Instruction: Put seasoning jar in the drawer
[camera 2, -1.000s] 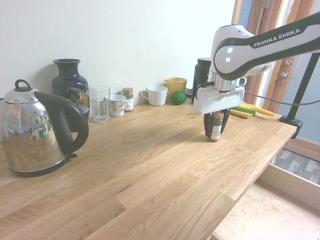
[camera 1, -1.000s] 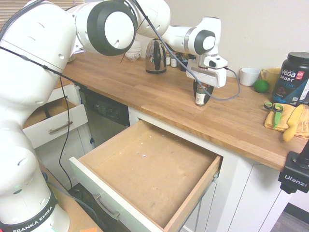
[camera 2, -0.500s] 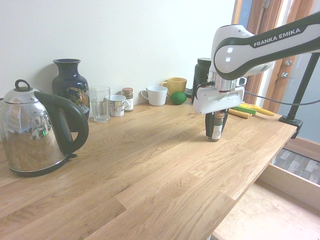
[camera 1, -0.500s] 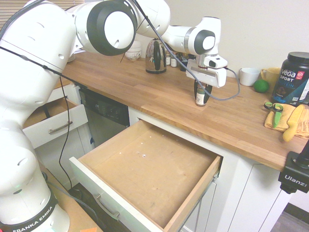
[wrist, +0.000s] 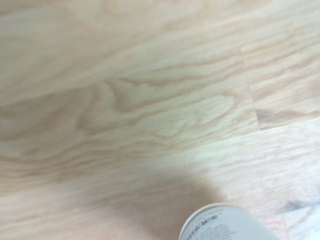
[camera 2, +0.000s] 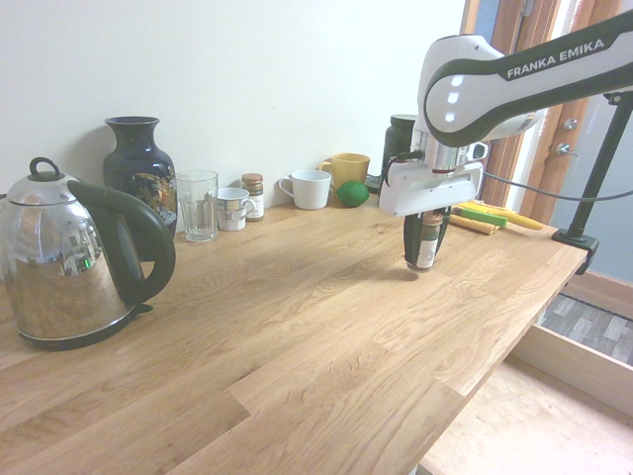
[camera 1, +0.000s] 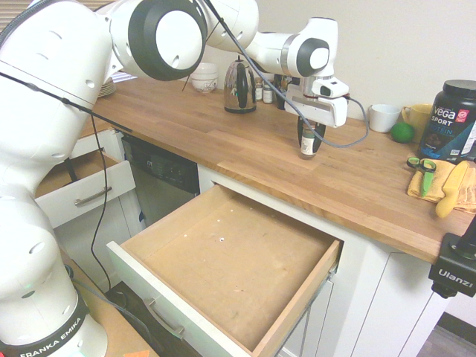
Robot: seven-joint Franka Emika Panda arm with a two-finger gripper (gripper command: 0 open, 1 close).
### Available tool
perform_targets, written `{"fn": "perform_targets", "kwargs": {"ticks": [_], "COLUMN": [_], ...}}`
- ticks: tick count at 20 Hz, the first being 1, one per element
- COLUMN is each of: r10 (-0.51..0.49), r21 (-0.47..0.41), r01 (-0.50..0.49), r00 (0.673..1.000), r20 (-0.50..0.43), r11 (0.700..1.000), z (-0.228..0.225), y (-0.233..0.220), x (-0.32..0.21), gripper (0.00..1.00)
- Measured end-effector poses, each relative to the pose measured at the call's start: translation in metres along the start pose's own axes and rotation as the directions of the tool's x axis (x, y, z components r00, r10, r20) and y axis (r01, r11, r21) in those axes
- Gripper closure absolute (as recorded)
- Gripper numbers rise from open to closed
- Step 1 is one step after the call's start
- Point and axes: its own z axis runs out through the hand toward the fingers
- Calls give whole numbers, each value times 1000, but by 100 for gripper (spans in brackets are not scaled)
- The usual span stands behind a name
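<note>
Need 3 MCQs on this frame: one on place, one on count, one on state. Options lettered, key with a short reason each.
1. Where is the seasoning jar?
A. In the open drawer
B. Between the gripper's fingers, just above the countertop
C. Beside the kettle

2. How many mugs stand by the wall in the second exterior view?
A. One
B. Five
C. Three

3. What state is the large drawer in?
A. Pulled open, nothing in it
B. Pushed shut
C. Open, holding jars

Key:
1 B: the gripper is clamped on the jar, and a gap shows between the jar's base and the countertop.
2 C: a patterned mug, a white mug and a yellow mug stand there.
3 A: its bare wooden bottom shows in the first exterior view.
</note>
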Motion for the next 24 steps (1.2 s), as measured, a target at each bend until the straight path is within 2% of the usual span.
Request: {"fn": "perform_targets", "kwargs": {"ticks": [6,13,24], "r10": [-82,-145,-168], "r21": [7,14,7], "r01": [82,145,167], "r00": [997,989,985], "r20": [-4,14,43], "r11": [997,989,986], "z": [-29,-46,3], "y": [14,65,166], "x": [-33,-75,-162], "gripper": [100,100,100]}}
